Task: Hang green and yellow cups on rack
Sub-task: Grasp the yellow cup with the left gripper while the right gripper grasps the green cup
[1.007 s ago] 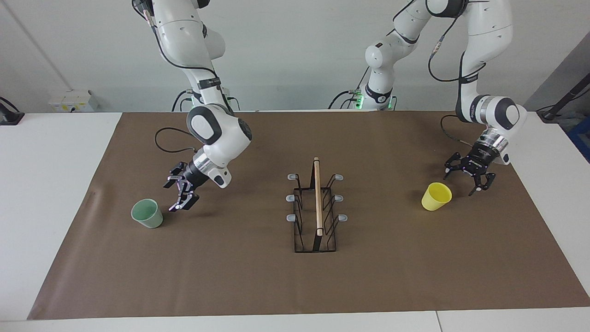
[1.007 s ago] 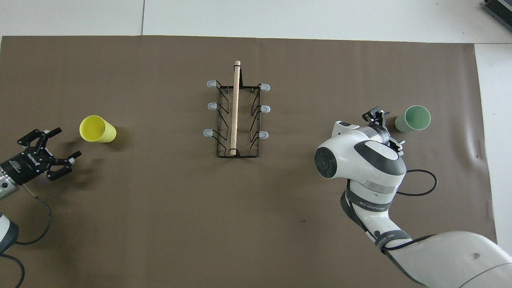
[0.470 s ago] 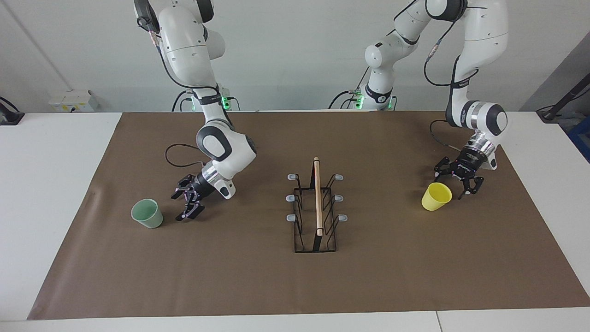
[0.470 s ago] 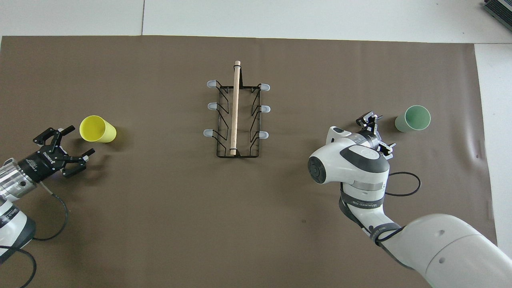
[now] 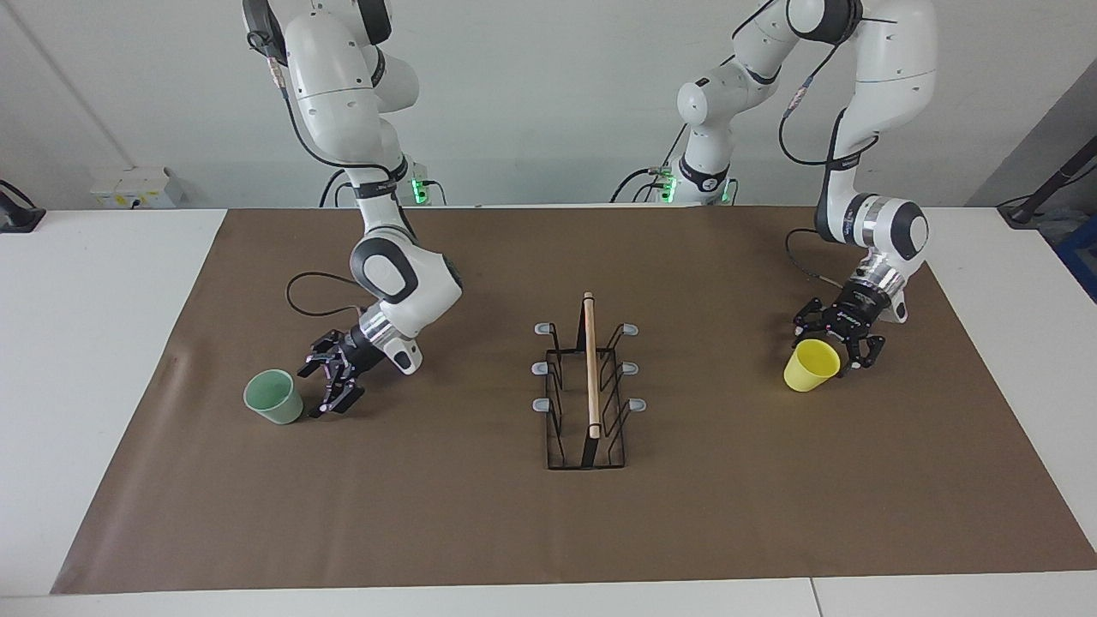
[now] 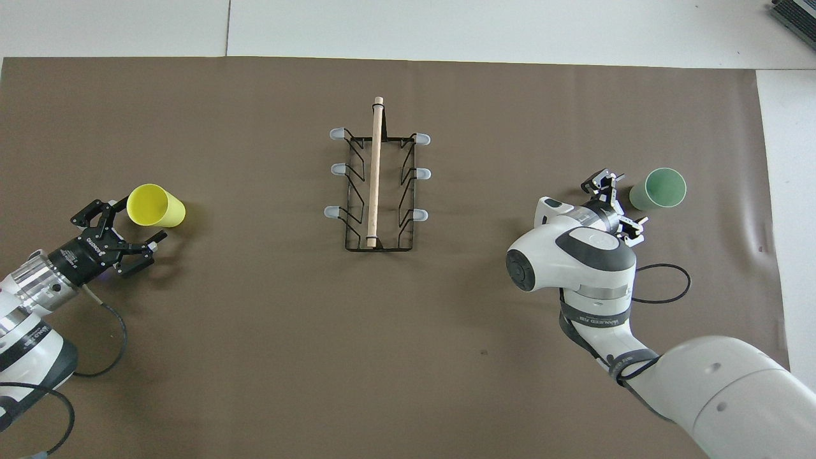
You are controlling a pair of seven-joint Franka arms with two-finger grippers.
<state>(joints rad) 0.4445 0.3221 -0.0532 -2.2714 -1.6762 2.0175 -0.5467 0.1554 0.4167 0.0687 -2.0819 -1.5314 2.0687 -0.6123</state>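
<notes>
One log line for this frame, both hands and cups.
left hand open beside yellow plastic cup | right hand open beside mint-green plastic cup
</notes>
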